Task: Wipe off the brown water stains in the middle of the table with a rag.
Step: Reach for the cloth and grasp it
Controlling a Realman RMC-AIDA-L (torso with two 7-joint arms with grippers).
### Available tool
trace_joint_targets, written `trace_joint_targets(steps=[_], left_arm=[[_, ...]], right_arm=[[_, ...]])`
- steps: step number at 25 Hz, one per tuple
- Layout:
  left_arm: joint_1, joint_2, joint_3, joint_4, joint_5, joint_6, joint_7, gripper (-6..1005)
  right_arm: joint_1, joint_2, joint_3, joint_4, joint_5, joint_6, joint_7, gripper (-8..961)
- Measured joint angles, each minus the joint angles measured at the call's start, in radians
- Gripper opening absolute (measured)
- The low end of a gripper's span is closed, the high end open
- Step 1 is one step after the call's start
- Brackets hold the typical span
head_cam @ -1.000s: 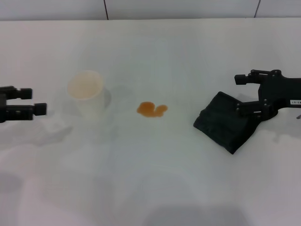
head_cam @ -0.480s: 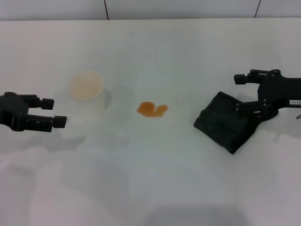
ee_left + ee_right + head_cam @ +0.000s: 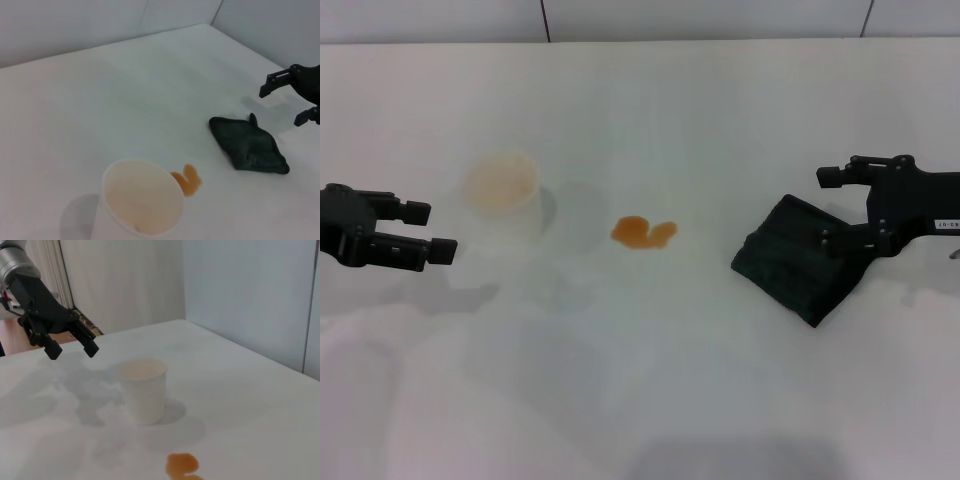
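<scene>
The brown water stains (image 3: 643,232) are one small orange blotch in the middle of the white table (image 3: 650,380); they also show in the left wrist view (image 3: 187,181) and the right wrist view (image 3: 182,465). The dark rag (image 3: 800,258) lies flat to the right of them, and the left wrist view shows this rag (image 3: 247,145) lying flat. My right gripper (image 3: 829,208) stands open at the rag's right edge with nothing between its fingers. At the left, my left gripper (image 3: 432,231) is open and empty, just left of the cup.
A white paper cup (image 3: 501,195) with brownish residue inside stands upright left of the stain, between it and the left gripper. The right wrist view shows the cup (image 3: 143,390) with the left gripper (image 3: 72,351) beyond it.
The left gripper moved right toward the cup, then eased back a little. The right gripper sank slightly toward the rag's right edge. Rag, cup and stain stayed put.
</scene>
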Motion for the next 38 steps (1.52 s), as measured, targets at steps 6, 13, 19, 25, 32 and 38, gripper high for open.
trace_joint_targets(steps=[6, 13, 19, 25, 32, 38], left_arm=[[-0.009, 0.006, 0.000, -0.008, 0.023, 0.000, -0.007, 861], [-0.017, 0.009, 0.000, -0.040, 0.009, -0.006, -0.015, 861], [-0.032, 0.000, 0.000, -0.044, 0.003, -0.019, -0.017, 861], [-0.048, -0.001, 0.000, -0.044, 0.002, -0.024, -0.025, 861], [-0.049, 0.000, 0.000, -0.044, 0.001, -0.026, -0.025, 861], [-0.053, 0.003, 0.000, -0.044, 0.000, -0.026, -0.019, 861]], right_arm=[[0.002, 0.000, -0.001, 0.002, 0.000, 0.001, 0.000, 854], [0.002, 0.001, -0.001, 0.001, 0.000, 0.001, 0.000, 854], [0.002, 0.001, -0.001, 0.008, 0.000, 0.002, 0.000, 854], [0.002, 0.001, -0.012, 0.006, -0.017, 0.001, 0.001, 854], [-0.004, 0.002, -0.043, -0.142, -0.104, -0.074, 0.099, 853], [0.030, 0.001, -0.114, -0.382, -0.289, -0.143, 0.319, 853]])
